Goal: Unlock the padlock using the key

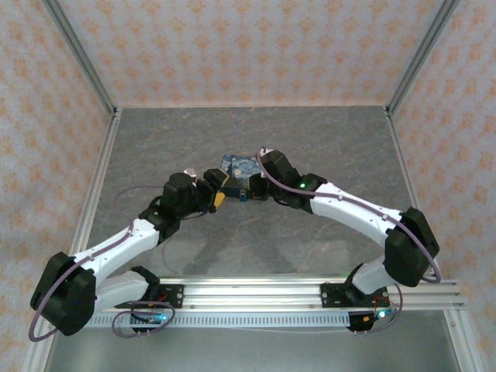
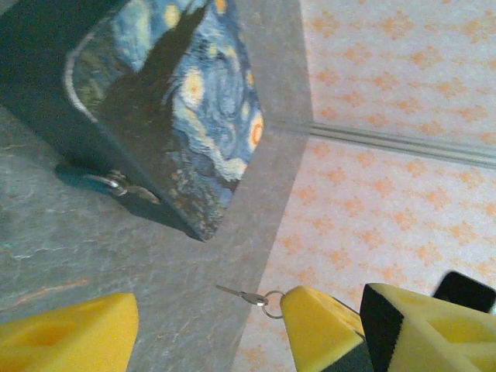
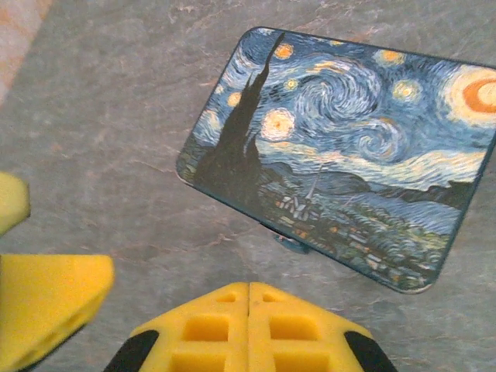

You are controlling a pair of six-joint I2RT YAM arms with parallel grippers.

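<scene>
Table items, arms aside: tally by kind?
Starry-night box: 1
Teal padlock: 1
Key on a ring: 1
Total: 3

L gripper (image 2: 209, 314) jaws apart; R gripper (image 3: 249, 291) shut; both arms stretched fwd.
</scene>
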